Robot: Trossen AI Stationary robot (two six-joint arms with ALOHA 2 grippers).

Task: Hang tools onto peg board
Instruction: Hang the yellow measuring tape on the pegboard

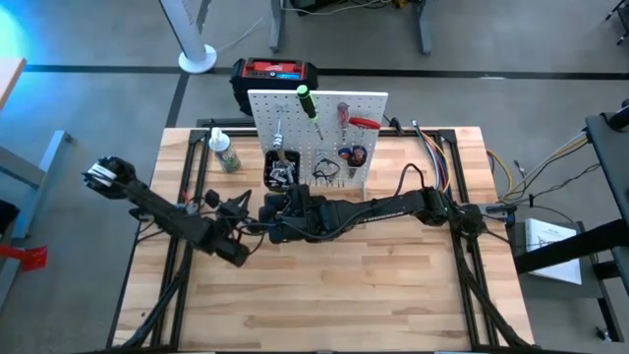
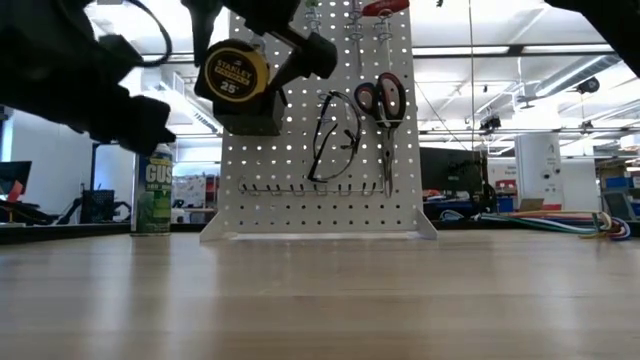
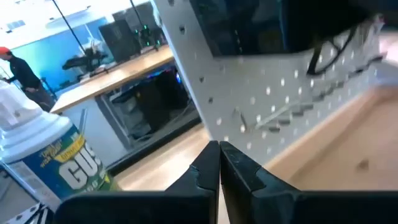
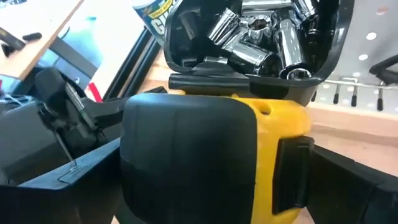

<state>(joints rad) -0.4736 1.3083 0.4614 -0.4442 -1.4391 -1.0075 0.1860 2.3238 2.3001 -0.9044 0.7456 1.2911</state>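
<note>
Tape [image 4: 205, 155], gripped wide by the right gripper [image 4: 205, 186], needs clipping squarely over the bin [image 4: 249, 87] rim; left gripper [image 3: 219, 168] waits, fingers pressed together.

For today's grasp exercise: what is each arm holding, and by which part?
The right gripper holds the yellow-and-black tape measure by its narrow edges, jaws wide. The left gripper is shut, holding nothing.

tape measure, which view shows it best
The low view: the yellow tape measure shows its round face and label, raised before the peg board. The right wrist view shows its back between the right gripper's fingers, by the black bin. High view hides it; left wrist misses it.
</note>
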